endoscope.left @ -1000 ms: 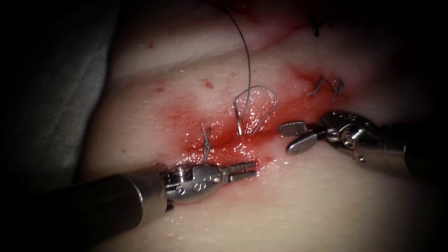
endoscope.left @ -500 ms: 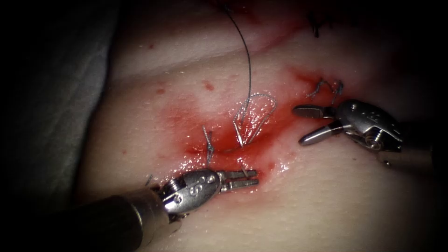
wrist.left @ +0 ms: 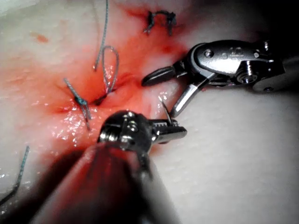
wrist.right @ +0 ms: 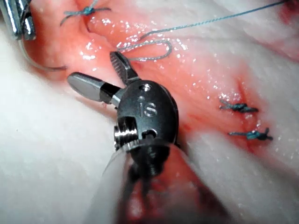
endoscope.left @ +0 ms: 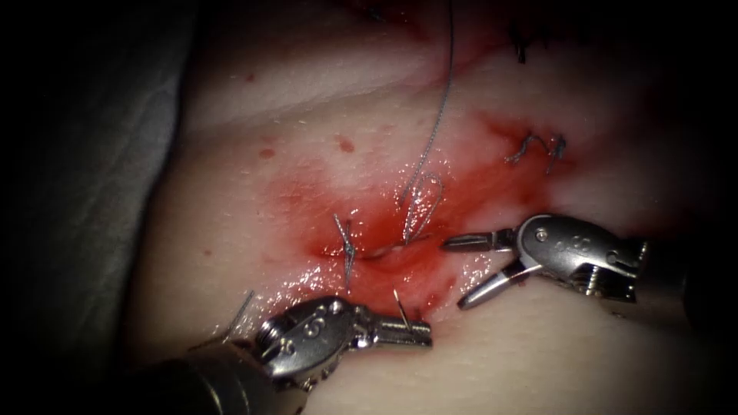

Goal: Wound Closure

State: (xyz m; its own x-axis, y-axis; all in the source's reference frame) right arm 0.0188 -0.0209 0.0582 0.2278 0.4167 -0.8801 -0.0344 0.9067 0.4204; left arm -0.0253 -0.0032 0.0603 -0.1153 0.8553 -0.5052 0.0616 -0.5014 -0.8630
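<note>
Since a second ago my left tool (endoscope.left: 400, 332) has drawn back below the cut, the thread loop (endoscope.left: 424, 201) has shrunk, and my right tool (endoscope.left: 461, 269) has come down beside it. The tissue (endoscope.left: 538, 361) lies under both, red fluid (endoscope.left: 369, 223) pooling at the cut. My left jaws are clamped on the curved needle (endoscope.left: 400, 307) near one end; it stands steeply out of them, its other end still in the tissue, nearer my left tool. My right jaws gape wide, empty. My left tool's wrist reads "S".
</note>
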